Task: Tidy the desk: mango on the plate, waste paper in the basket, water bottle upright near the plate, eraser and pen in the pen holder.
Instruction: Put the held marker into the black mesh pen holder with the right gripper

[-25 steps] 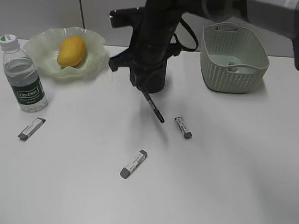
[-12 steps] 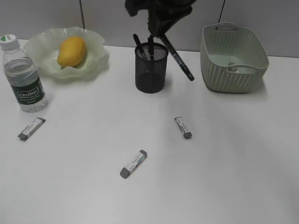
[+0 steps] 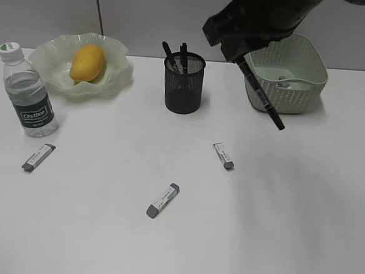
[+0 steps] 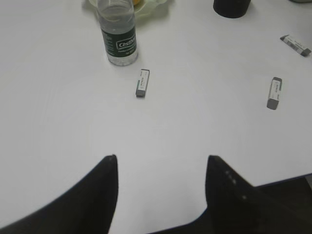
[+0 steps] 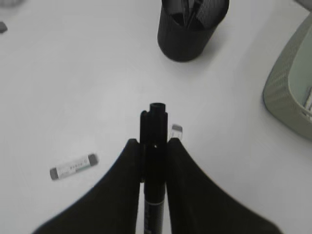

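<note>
My right gripper (image 3: pixel 241 61) is shut on a black pen (image 3: pixel 260 95) that hangs slanting in the air, in front of the pale green basket (image 3: pixel 311 89). The right wrist view shows the pen (image 5: pixel 155 122) pinched between the jaws of that gripper (image 5: pixel 154 141). The black mesh pen holder (image 3: pixel 184 87) holds two pens (image 3: pixel 175 55). Three erasers lie on the desk: left (image 3: pixel 38 157), middle (image 3: pixel 163 200) and right (image 3: pixel 224 155). The mango (image 3: pixel 87 62) sits on the plate (image 3: pixel 118 70), with the water bottle (image 3: pixel 29 95) upright beside it. A pale wad (image 3: pixel 285 83) lies in the basket. My left gripper (image 4: pixel 161 158) is open over bare desk.
The left wrist view shows the bottle (image 4: pixel 118 36), three erasers (image 4: pixel 142 82) (image 4: pixel 274 92) (image 4: pixel 295 45) and the holder's base (image 4: pixel 231 6). From the right wrist I see the holder (image 5: pixel 187 29), the basket's side (image 5: pixel 287 97) and two erasers (image 5: pixel 73 166) (image 5: pixel 176 129).
My right gripper, with the pen in it, rose from in front of the pen holder, passed above it and moved right toward the basket. Nothing else has shifted.
</note>
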Controlling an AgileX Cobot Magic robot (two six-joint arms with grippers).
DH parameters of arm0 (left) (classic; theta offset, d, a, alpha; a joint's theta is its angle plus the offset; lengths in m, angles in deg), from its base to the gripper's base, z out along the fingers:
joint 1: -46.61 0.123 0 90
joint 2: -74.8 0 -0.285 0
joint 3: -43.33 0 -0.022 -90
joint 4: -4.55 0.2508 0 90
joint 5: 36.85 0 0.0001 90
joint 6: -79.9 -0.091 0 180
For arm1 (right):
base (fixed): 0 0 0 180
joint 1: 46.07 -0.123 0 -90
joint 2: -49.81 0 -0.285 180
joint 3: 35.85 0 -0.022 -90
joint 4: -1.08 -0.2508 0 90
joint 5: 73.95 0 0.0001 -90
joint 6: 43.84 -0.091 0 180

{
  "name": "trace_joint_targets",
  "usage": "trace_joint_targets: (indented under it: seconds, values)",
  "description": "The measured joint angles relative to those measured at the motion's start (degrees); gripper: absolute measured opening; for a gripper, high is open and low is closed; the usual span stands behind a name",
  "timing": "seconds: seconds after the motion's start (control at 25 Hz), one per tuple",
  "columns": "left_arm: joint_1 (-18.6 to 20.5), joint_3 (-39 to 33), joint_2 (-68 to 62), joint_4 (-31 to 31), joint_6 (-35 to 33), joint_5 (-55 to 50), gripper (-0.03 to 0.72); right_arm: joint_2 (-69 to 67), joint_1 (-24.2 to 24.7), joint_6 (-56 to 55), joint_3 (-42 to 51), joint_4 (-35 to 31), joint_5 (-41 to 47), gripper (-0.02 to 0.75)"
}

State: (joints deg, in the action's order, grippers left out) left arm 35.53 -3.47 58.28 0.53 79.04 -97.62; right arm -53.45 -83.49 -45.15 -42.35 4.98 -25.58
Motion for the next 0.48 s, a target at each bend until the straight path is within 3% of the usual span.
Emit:
trace_joint_targets:
  seconds: [0.2,0.48]
  values:
    - [0.00,0.00,0.00,0.00,0.00,0.00,0.434,0.55,0.00,-1.53,9.42,0.42,-25.19,0.135]
    - [0.00,0.00,0.00,0.00,0.00,0.00,0.435,-5.71,0.05,-1.32,10.95,5.19,-56.17,0.134]
